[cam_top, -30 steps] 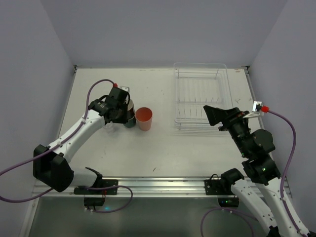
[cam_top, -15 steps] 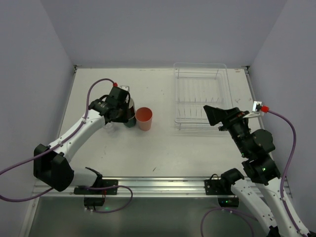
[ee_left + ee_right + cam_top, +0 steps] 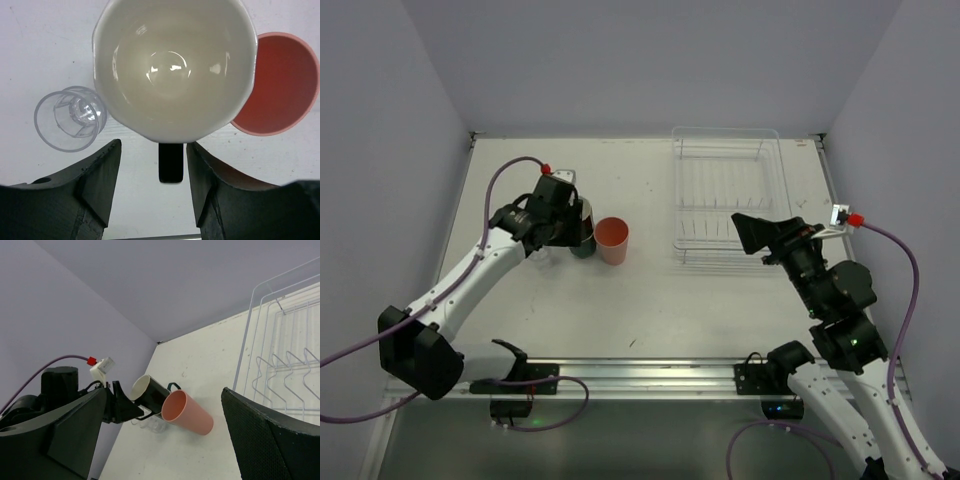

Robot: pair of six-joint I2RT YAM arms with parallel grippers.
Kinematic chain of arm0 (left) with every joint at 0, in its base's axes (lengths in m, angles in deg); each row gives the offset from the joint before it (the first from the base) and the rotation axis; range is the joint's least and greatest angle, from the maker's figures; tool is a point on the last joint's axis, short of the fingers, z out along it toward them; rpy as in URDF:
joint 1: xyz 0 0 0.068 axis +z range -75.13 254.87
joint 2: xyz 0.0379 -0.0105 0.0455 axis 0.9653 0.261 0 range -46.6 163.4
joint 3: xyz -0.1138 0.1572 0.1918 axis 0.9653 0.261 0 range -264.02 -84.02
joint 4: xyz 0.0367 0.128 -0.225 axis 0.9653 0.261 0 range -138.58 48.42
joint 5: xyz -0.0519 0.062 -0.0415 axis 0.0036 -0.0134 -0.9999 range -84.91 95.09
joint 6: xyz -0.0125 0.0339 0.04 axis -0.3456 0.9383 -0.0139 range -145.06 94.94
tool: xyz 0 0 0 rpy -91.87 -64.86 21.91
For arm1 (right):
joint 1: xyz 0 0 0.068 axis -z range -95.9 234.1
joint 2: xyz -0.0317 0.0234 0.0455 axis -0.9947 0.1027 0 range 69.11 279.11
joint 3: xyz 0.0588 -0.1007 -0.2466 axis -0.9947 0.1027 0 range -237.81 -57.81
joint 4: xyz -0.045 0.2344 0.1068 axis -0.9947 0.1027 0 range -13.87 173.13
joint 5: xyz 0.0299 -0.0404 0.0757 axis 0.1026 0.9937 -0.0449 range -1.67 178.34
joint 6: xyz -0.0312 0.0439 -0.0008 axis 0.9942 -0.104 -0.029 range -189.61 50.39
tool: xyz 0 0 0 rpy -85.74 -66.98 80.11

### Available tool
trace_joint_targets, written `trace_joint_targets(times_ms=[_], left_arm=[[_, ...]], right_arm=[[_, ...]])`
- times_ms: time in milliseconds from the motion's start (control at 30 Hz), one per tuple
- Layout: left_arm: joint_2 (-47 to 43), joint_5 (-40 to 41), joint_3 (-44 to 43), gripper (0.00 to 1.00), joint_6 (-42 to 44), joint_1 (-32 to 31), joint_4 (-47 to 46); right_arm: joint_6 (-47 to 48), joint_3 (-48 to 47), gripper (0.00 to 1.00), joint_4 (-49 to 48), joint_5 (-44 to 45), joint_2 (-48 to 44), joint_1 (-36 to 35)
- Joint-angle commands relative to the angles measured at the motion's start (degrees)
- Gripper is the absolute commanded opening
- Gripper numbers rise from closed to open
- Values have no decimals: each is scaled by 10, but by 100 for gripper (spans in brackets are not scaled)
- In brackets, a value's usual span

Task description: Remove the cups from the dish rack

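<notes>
Left claw apart, pointing down astride black cup handle; right claw apart near dish rack

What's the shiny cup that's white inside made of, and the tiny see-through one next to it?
The black cup looks like glazed ceramic: its cream inside is glossy with bright glints. The tiny clear cup is probably plastic, maybe glass: you see the table through it.

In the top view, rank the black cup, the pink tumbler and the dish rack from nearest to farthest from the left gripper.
1. black cup, right under the left gripper
2. pink tumbler, just right of it
3. dish rack, across on the right
</notes>
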Motion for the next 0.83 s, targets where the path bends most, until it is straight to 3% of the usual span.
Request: trace_joint_targets(times_ms=[0,233,333,433,633,800], left_arm=[[-50,23,-25,59,-2,-2,-3],[-185,-6,-35,68,-11,-2,1],[-244,-66,-14,99,-24,-2,-39],[-297,-122,27,100,-44,-2,-94],[-390,-259,168,100,-89,-2,-248],[-542,-282,336,100,-154,-1,-422]], right_arm=[[7,-8,99,-7,1,12,2],[14,8,99,41,5,37,2],[16,16,99,73,15,58,2],[12,31,99,84,-7,67,2],[2,141,99,-11,-79,-8,2],[-5,191,99,-24,-110,-48,2]])
